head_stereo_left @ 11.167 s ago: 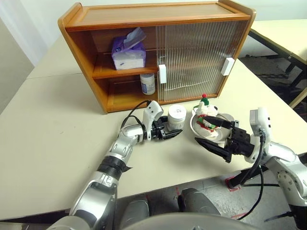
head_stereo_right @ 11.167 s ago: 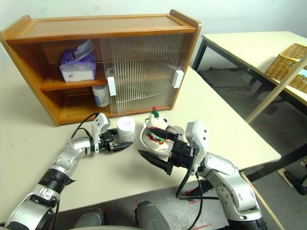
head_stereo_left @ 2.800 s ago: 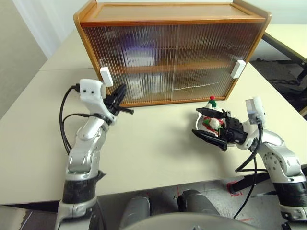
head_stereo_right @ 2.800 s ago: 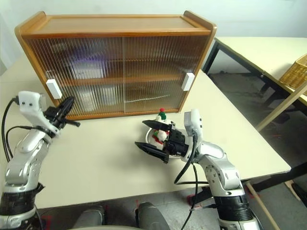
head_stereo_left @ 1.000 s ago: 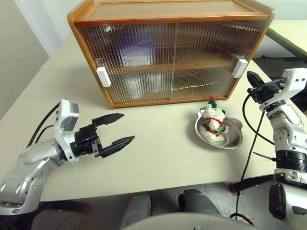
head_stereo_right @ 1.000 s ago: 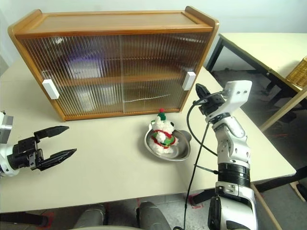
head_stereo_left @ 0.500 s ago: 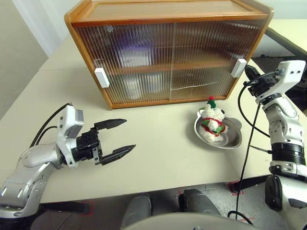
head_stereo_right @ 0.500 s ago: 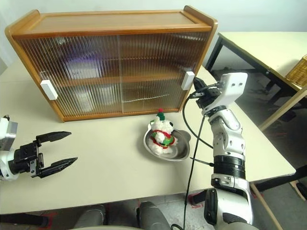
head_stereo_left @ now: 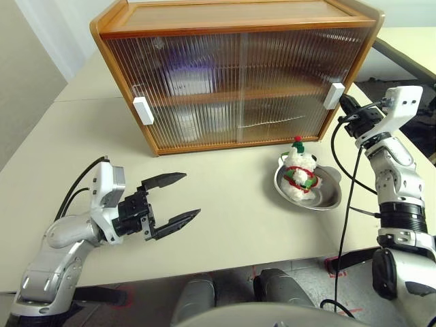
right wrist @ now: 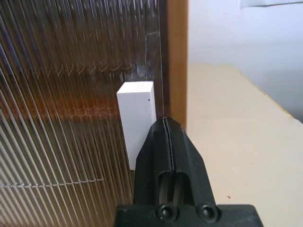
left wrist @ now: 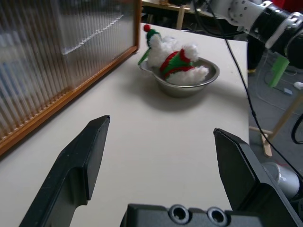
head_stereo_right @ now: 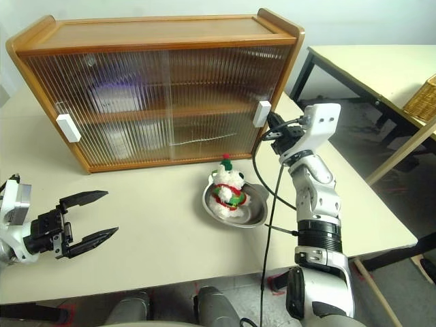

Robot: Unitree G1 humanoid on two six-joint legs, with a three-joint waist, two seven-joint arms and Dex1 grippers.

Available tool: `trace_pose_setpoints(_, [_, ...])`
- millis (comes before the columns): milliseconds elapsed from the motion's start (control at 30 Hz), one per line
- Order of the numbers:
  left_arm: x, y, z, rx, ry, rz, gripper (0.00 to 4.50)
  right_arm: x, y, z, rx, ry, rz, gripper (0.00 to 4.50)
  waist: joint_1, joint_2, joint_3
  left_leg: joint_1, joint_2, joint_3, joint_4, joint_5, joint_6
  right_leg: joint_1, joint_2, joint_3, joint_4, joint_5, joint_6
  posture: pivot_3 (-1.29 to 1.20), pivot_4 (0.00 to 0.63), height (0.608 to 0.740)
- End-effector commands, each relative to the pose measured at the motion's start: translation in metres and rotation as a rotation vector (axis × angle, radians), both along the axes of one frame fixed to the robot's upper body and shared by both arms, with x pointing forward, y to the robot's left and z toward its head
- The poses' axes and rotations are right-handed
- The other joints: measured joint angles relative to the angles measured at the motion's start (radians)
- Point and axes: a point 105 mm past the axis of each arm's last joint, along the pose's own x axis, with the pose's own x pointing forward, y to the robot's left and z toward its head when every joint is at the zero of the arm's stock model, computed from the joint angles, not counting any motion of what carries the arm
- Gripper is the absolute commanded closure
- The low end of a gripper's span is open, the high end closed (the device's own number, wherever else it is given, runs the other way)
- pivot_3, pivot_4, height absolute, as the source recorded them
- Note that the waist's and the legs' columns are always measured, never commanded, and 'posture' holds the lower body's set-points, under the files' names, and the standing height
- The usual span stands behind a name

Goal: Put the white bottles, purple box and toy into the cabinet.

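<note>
Both doors of cabinet (head_stereo_left: 238,75) drawn across; contents only blurs behind ribbed panes. Right gripper (head_stereo_right: 272,127) clenched on nothing, tips beside right door handle (head_stereo_right: 261,113), likely set to push it aside. Toy (head_stereo_left: 298,170) in metal bowl (head_stereo_left: 325,197), at 6 o'clock from that handle. Left gripper (head_stereo_left: 176,199) spread wide, unloaded, bare tabletop all round.

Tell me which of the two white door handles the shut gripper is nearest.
The right-hand handle, by the cabinet's right edge. The shut right gripper is just beside it; the other handle is far across at the left.
</note>
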Motion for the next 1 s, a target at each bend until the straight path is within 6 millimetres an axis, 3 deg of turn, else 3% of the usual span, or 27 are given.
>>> trace_pose_setpoints(33, [-0.001,0.001,-0.007,0.002,0.003,0.003,0.0,0.001,0.011,0.003,-0.004,-0.002,0.036,4.46,0.0,0.0,0.0,0.0,0.0,0.0,0.0,0.0,0.0,0.0,0.0,0.0,0.0,0.0,0.0,0.02,0.035,0.74])
trace_pose_setpoints(500, [0.002,0.005,-0.012,0.014,-0.004,0.011,0.0,-0.001,0.033,0.006,0.022,0.009,0.123,4.46,0.001,0.0,0.0,0.0,0.0,0.0,-0.002,0.0,0.0,0.0,0.0,-0.001,0.0,0.0,0.0,0.02,0.037,0.74])
trace_pose_setpoints(1000, [0.0,0.008,-0.015,0.022,0.013,0.026,0.0,-0.001,0.068,0.005,0.026,0.034,0.224,4.46,0.004,0.0,0.0,0.0,0.0,0.0,-0.002,0.0,-0.001,-0.001,0.0,-0.001,0.0,-0.001,-0.001,0.03,0.047,0.74])
